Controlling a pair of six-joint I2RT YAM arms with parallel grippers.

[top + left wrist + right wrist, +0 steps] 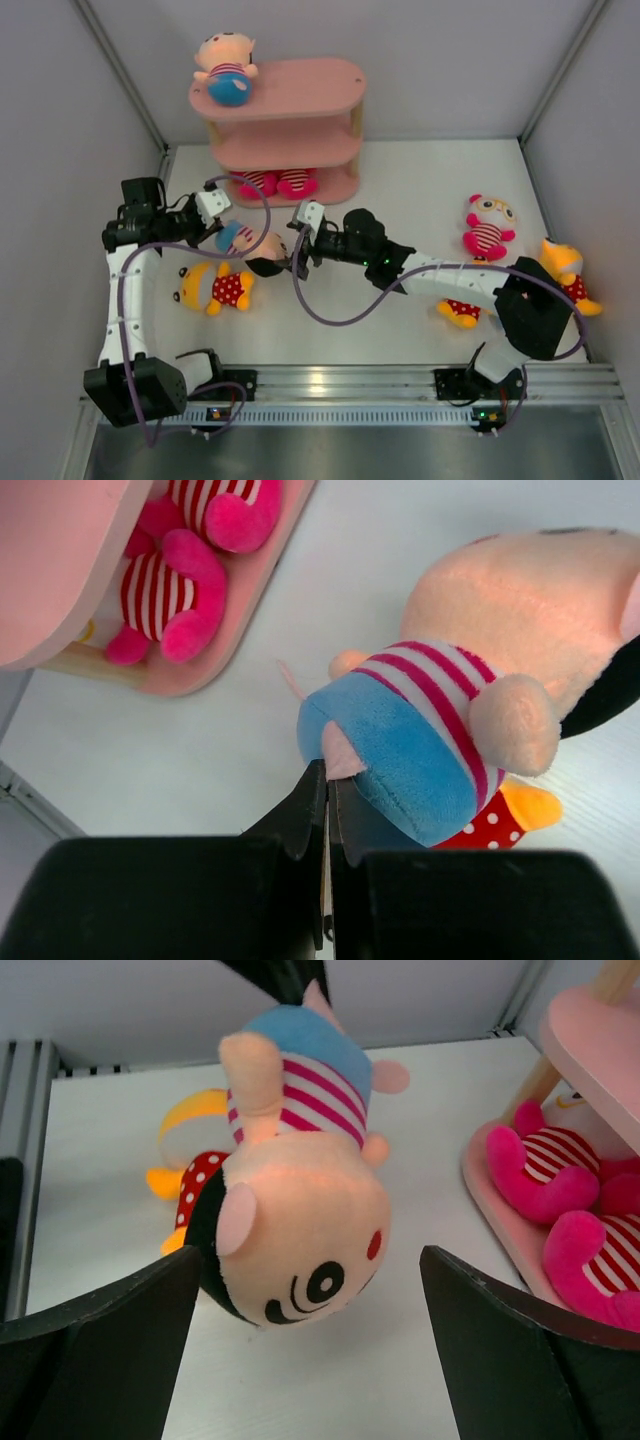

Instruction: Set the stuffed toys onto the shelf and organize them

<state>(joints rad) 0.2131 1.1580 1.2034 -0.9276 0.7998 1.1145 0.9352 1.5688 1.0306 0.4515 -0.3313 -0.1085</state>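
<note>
One peach-headed doll (440, 730) hangs head-down over the table (420, 200), in front of the shelf (300, 88). Its foot is pinched in the closed left gripper (327, 785), a thin hold. That is likely why the right gripper (310, 1260) stands spread wide just beside the head, holding nothing. The shelf carries one matching doll (226, 72) on top and two pink-striped dolls (278, 183) on the bottom board.

My left fingers (300, 820) are black. The peach doll (440, 730) wears red-and-white stripes over blue (black hair too). Pink shelf (300, 90); pink dolls (295, 183), red-striped; yellow doll (213, 288), red with white dots.
</note>
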